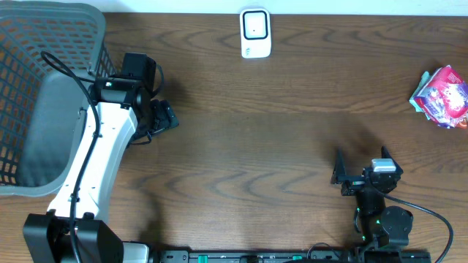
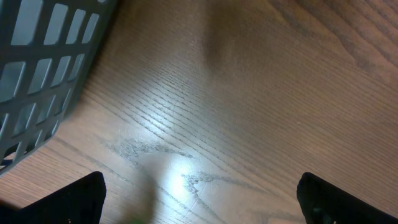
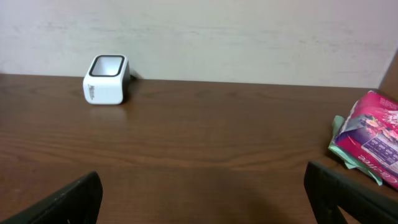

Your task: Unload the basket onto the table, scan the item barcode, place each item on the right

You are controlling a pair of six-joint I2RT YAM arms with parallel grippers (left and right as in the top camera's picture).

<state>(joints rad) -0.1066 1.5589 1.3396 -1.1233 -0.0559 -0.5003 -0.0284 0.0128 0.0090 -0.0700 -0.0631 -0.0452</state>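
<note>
Pink packet (image 1: pixel 441 96) far right; scanner (image 1: pixel 255 33) far edge

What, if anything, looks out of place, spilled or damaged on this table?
Nothing stands out. The white scanner stands upright at the far edge. The pink packet lies near the right edge, a little rumpled. The grey basket sits at the left. No spill or damage shows on the table.

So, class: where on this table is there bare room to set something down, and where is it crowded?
Widest bare patch: the table's middle, between the scanner at the far edge, the left arm and the packet. Also free: between scanner and packet. Crowded: the left, where basket and arm meet.
</note>
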